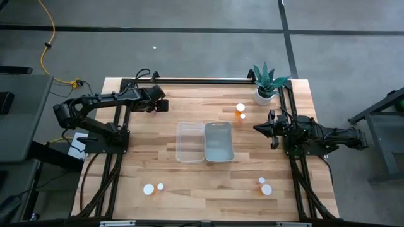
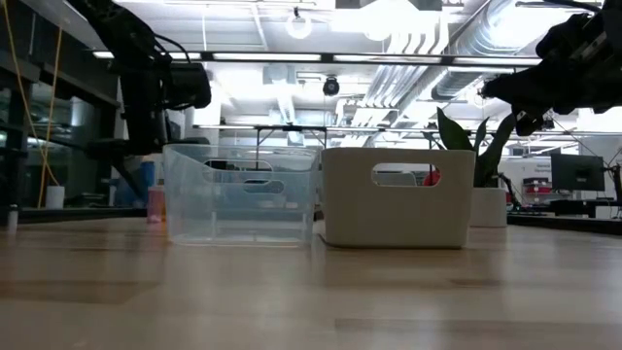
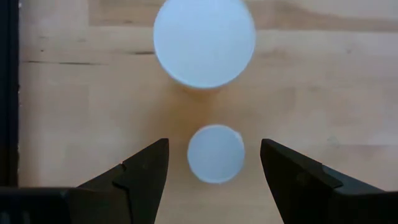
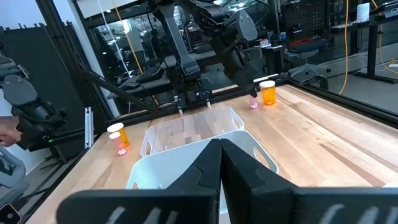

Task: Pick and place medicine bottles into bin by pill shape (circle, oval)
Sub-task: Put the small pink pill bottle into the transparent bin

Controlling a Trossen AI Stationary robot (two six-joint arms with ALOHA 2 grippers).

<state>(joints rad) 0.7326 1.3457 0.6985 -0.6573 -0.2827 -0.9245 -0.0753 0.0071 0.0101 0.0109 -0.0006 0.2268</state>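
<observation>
A small white-capped medicine bottle (image 3: pixel 216 154), likely light, rigid and slippery, is framed on the table's far left between the part-open left gripper (image 3: pixel 214 180), best taken below its cap.

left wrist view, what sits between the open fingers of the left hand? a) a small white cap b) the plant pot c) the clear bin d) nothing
a: the left hand hangs open above the table, and a small white cap shows between its fingers, with a larger white cap just beyond it.
</observation>
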